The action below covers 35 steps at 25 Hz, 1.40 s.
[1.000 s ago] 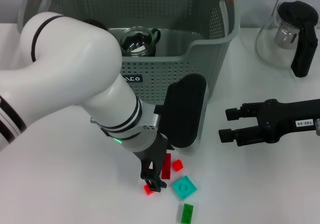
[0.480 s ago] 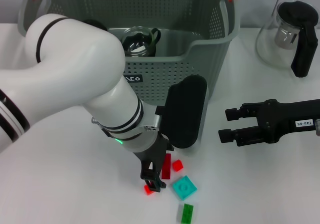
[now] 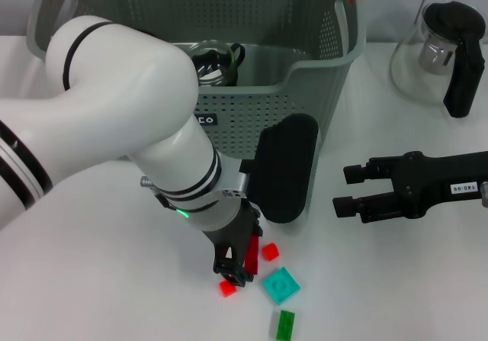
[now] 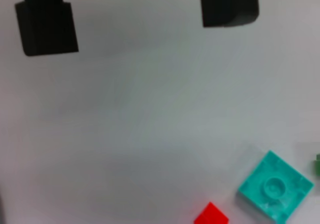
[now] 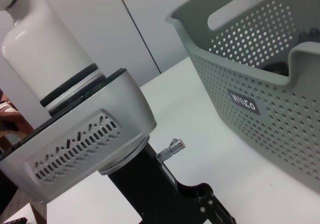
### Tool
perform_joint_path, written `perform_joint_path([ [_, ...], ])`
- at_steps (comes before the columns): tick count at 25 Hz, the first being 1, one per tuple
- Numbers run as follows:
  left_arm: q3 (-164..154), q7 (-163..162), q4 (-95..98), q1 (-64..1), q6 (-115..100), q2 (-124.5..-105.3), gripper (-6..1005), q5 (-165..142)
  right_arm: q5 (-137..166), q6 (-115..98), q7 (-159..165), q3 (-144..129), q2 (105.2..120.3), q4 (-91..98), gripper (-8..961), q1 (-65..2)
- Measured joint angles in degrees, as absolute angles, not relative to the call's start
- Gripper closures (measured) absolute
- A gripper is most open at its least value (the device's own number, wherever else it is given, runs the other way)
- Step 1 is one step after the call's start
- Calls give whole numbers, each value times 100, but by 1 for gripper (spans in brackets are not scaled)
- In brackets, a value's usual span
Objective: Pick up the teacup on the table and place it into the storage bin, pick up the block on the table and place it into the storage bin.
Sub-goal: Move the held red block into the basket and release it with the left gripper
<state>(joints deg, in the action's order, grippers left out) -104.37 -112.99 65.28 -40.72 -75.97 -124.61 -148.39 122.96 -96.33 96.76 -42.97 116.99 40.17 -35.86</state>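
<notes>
Half the dark red block [image 3: 252, 254] hides behind the left gripper [image 3: 232, 275], fingers spread; right gripper [image 3: 341, 189] parked, fingers apart.

the storage bin [image 3: 305, 89] is matt grey-green plastic, perforated with small round holes, with glossy orange-red clips. the teacup [image 3: 213, 62] inside it is clear, shiny glass. the table [image 3: 91, 280] looks smooth, matt white. the blocks [image 3: 280, 285] are hard, slightly glossy plastic. the left arm's shell is glossy white.
</notes>
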Motion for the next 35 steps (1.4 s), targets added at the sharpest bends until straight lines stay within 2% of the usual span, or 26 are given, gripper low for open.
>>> perform_joint_path([
  [11, -9694, -11478, 7057, -3974, -8014, -12431, 337, -14895, 12296, -9621, 9676, -4297, 11691, 4021, 85, -3586],
  [17, -7848, -11519, 8163, -3612, -8670, -12428, 333, -14816, 12296, -9632, 9676, -4294, 11689, 4026, 85, -3586],
  [22, -6196, -11531, 8839, -3736, -9456, -12400, 329, -14320, 12296, -9638, 9679, -4290, 11678, 4038, 85, -3591],
  [26, -5221, -11532, 9008, -4071, -9844, -12221, 326, -13843, 12296, -9646, 9680, -4289, 11671, 4029, 85, -3619],
  [35, -4804, -11558, 6842, -5014, -8498, -11533, 320, -13662, 12296, -9703, 9677, -4289, 11678, 4042, 85, -3610],
])
